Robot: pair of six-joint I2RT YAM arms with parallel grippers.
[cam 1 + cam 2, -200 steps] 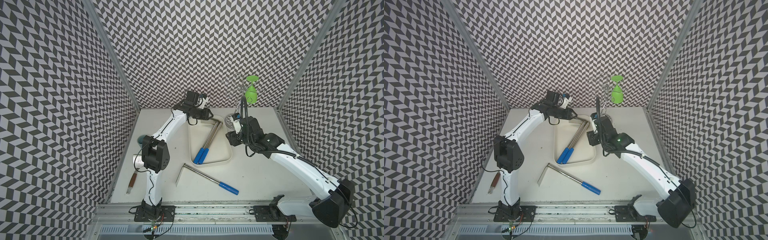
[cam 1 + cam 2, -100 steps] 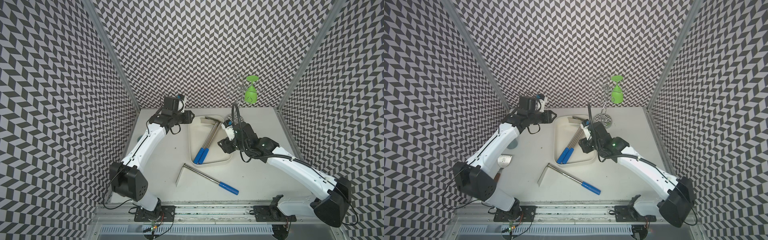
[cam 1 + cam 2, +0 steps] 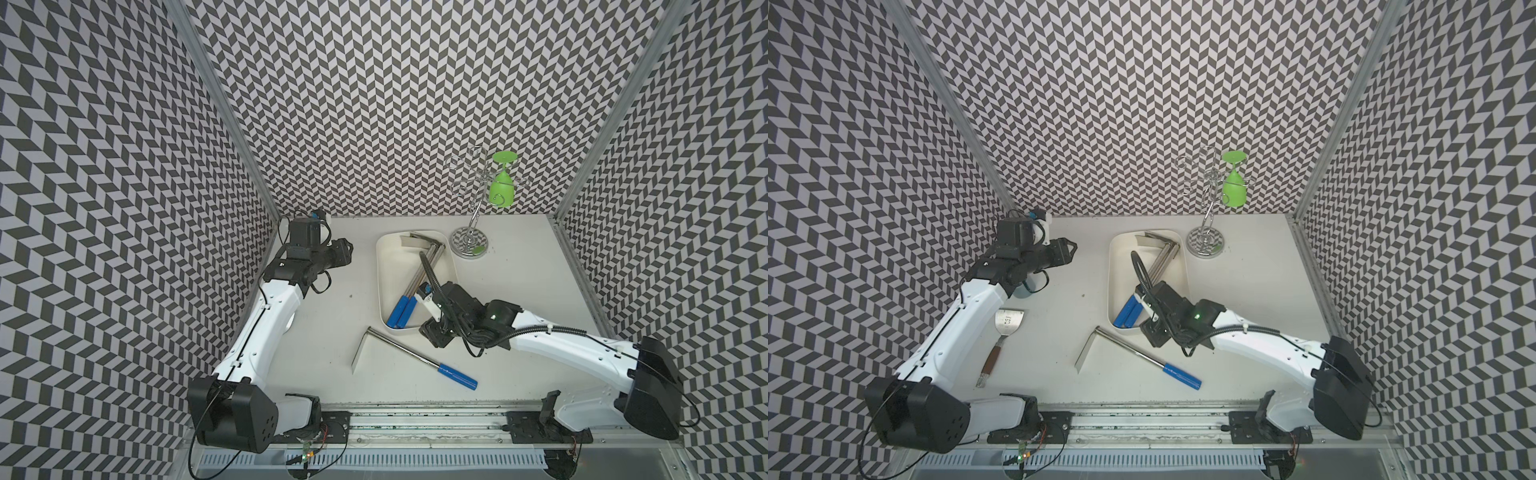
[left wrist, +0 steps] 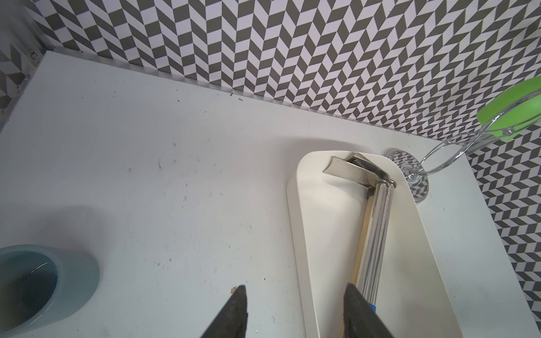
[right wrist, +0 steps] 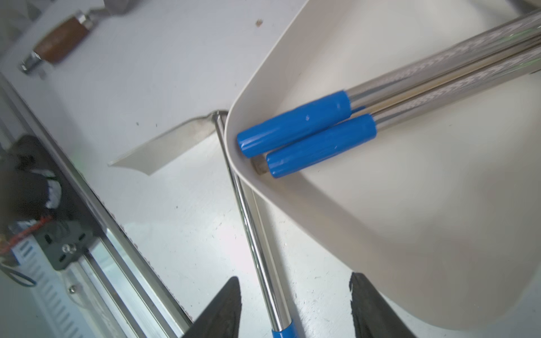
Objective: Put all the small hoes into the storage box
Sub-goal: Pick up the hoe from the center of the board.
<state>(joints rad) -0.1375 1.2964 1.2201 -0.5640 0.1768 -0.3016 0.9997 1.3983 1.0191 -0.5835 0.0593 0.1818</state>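
A wood-handled scraper [image 3: 1007, 326] lies at about eight o'clock on the bench [image 3: 1059, 365], close by the left arm. Up at ten o'clock stands a grey-blue cup [image 4: 44, 286]. Just past it the left hand [image 3: 1071, 251] hangs over the bench with its fingers spread and nothing between them, pointing toward three o'clock at the storage box [image 3: 380, 282].

That cream box sits a little past centre toward twelve, with its length running twelve to six. Inside, two hoes [image 3: 399, 311] lie side by side, blades at the twelve o'clock end and blue grips in the six o'clock corner.

The small hoe [image 3: 409, 350] is out on the bench at six o'clock. Its shaft passes just beside the box's near corner, blade toward seven and blue grip toward four.

The right hand [image 5: 294, 279] is over that shaft, released, a finger on either side and neither touching it.

At one o'clock a wire rack [image 3: 468, 245] holds a green glass [image 3: 501, 189] upside down.
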